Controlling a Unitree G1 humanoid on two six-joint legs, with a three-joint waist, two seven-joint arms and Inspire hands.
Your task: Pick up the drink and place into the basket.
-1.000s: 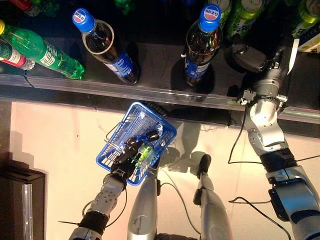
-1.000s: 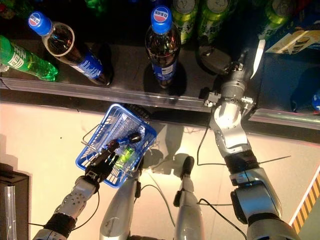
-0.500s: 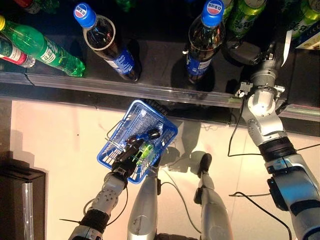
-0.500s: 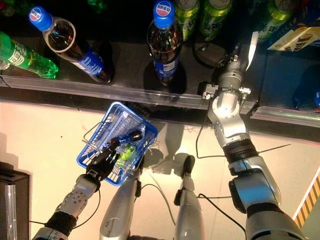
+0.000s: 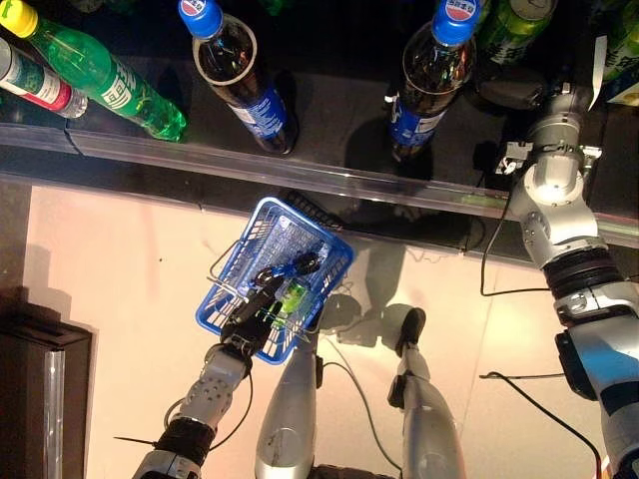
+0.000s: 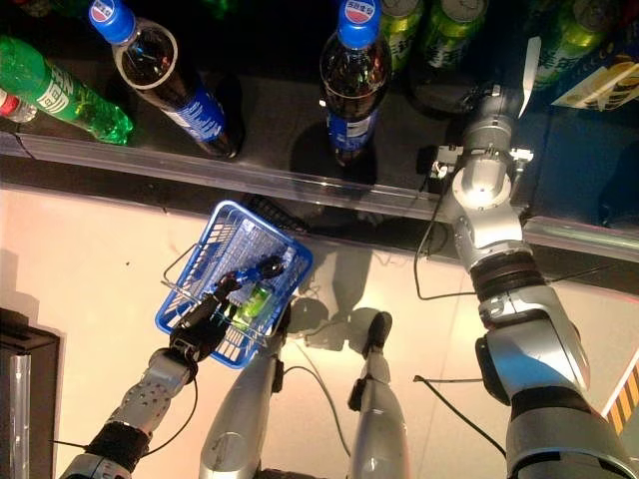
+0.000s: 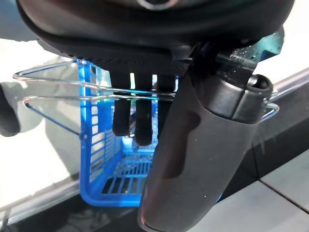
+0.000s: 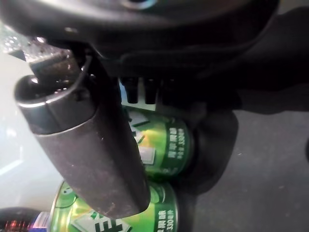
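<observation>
R arm straighter, right hand (image 8: 96, 121) reached deeper onto shelf (image 5: 329, 120), at green cans (image 8: 164, 147).

Blue wire-handled basket (image 5: 250, 261) hangs over the floor — green cans (image 8: 166, 145) stand on the shelf.

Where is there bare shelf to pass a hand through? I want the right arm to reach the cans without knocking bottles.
Widest bare shelf lies between the leaning cola bottle and the upright cola bottle. A narrower strip separates that upright bottle from the right hand. It is crowded at the green cans, packed together beside that hand.
</observation>
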